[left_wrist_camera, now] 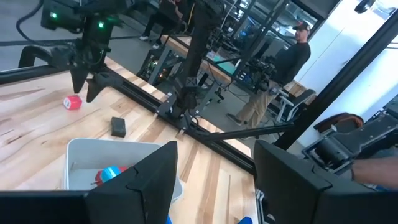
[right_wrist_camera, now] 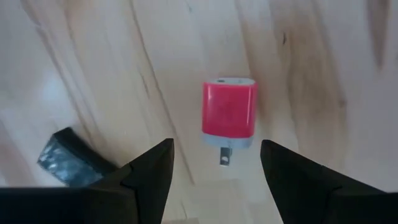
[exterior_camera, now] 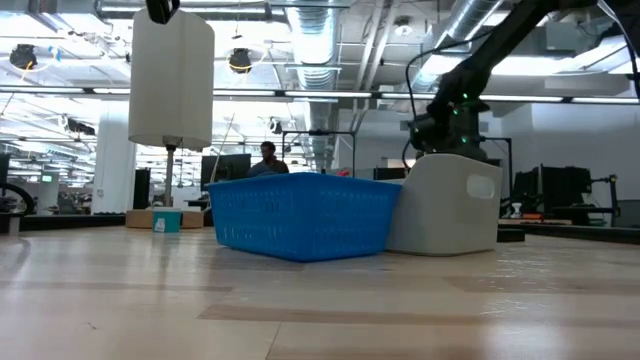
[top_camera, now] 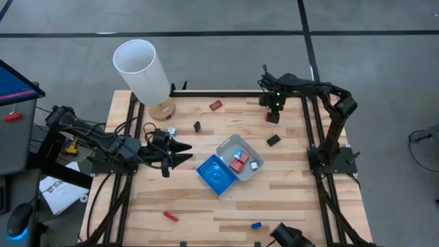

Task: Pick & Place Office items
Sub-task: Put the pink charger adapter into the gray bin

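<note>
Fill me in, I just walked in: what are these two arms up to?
They are sorting small office items into trays. The right gripper hangs open just above a red plug at the table's far right, with a black piece lying nearby. The left gripper waits open beside the blue tray. The grey tray already holds a few items; others lie scattered on the table.

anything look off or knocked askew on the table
Nothing looks damaged or spilled. The blue tray and grey tray sit side by side, turned diagonal to the table edges, and small office items lie scattered loose across the wood.
</note>
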`<control>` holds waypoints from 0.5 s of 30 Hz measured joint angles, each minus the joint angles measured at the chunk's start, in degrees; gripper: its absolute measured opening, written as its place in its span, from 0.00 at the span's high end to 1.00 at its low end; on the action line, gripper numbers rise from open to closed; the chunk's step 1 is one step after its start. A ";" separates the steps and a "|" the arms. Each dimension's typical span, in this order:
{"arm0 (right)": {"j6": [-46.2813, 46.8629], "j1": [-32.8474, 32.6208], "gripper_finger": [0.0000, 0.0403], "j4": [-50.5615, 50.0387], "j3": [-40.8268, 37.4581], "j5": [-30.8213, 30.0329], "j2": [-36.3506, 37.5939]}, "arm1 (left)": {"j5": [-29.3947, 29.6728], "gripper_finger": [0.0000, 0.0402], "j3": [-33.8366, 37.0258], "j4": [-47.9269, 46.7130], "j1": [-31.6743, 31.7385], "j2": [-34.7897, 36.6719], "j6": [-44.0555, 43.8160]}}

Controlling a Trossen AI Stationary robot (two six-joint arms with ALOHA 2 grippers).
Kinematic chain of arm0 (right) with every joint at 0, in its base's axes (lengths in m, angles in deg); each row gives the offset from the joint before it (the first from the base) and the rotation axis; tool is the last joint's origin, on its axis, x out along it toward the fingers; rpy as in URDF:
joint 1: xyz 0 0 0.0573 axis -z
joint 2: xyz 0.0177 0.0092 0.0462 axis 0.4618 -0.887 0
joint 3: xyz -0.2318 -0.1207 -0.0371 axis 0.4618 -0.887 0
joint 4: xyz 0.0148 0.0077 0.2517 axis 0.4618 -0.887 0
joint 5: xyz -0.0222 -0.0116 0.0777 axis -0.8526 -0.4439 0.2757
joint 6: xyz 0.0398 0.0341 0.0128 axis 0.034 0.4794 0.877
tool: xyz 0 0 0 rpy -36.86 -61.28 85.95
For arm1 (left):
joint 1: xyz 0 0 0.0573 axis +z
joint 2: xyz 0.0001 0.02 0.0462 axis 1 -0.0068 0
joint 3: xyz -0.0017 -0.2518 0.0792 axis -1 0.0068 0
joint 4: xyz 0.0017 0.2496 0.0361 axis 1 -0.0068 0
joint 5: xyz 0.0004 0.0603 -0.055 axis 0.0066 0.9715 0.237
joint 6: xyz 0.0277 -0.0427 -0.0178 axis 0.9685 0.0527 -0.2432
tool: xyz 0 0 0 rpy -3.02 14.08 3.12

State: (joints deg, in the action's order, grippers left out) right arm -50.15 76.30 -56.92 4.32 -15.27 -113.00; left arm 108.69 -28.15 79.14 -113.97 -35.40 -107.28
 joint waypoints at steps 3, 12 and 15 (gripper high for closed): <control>0.29 -0.04 0.42 1.10 -0.66 0.00 0.00 | 0.00 0.48 0.00 -0.03 0.00 0.00 -0.06; -0.35 0.13 0.42 6.02 -0.64 -1.33 0.00 | 0.00 0.48 0.00 -0.02 0.00 0.00 -0.50; -0.37 0.09 0.42 7.03 -0.60 -1.30 -0.16 | 0.00 0.48 0.00 0.00 0.00 0.00 -0.52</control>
State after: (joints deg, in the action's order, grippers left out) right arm -50.52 76.39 -49.88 3.72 -16.57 -113.15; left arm 108.69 -28.15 79.13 -113.97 -35.40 -107.80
